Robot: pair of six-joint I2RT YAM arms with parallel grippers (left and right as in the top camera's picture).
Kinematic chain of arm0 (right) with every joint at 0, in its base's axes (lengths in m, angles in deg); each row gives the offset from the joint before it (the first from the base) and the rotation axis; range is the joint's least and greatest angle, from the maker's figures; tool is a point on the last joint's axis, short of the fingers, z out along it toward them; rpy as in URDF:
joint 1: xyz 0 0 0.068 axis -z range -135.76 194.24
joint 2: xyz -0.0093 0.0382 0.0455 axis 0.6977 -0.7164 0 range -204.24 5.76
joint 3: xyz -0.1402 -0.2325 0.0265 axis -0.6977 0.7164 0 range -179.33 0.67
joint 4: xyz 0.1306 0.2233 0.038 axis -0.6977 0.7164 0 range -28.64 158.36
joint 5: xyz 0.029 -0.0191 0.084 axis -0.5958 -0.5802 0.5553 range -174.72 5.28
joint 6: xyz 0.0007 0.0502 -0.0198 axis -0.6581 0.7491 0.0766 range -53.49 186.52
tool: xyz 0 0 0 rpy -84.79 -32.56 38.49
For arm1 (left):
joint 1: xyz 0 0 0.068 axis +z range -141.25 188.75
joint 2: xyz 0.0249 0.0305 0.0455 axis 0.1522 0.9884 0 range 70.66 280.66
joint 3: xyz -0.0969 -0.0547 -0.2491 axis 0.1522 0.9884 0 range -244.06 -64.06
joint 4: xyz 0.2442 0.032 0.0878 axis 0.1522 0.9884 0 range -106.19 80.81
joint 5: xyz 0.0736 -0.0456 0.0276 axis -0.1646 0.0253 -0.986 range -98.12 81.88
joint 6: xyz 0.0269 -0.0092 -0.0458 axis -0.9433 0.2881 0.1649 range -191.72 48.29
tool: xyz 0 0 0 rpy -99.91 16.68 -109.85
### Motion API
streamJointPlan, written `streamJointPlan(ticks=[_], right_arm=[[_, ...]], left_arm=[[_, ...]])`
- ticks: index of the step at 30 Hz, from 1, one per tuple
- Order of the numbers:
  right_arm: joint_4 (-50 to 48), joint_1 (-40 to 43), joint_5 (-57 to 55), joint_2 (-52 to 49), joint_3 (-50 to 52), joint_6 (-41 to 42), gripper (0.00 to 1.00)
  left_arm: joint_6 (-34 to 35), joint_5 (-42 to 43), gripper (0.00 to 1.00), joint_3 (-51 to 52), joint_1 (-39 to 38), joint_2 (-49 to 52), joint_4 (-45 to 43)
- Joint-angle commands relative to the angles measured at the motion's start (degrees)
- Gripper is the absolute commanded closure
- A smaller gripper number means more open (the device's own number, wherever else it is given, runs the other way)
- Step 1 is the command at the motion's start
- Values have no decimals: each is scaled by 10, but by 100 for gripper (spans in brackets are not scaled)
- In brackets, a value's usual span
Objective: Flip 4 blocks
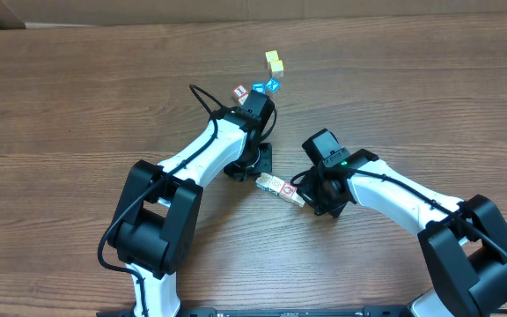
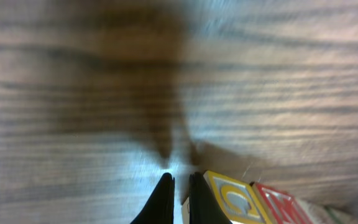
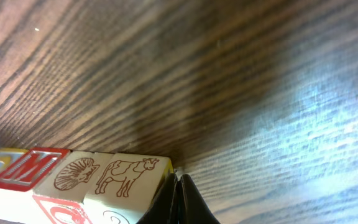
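White links (image 1: 202, 150), black joints (image 1: 152, 220), black cables (image 1: 202, 95)

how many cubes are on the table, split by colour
yellow cubes: 2
blue cubes: 2
pale blocks in the row between the arms: 4
red-framed block beside the blue ones: 1
total: 9

Blocks (image 1: 278, 187) sit in a short row. Left gripper (image 1: 255, 169) is crowding the row's left end, right gripper (image 1: 304, 200) the right end. Yellow cubes (image 1: 275, 62) and blue cubes (image 1: 265, 87) sit well beyond the row.
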Motion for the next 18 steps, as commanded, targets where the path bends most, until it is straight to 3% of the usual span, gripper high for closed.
streamJointPlan(ticks=[1,18], right_arm=[[-16,-16,24,-4,-3,71,96],[-65,-84,26,-4,-3,328,94]], left_arm=[[6,31,96,2,-8,7,-16],[10,-34,96,2,-8,7,-66]])
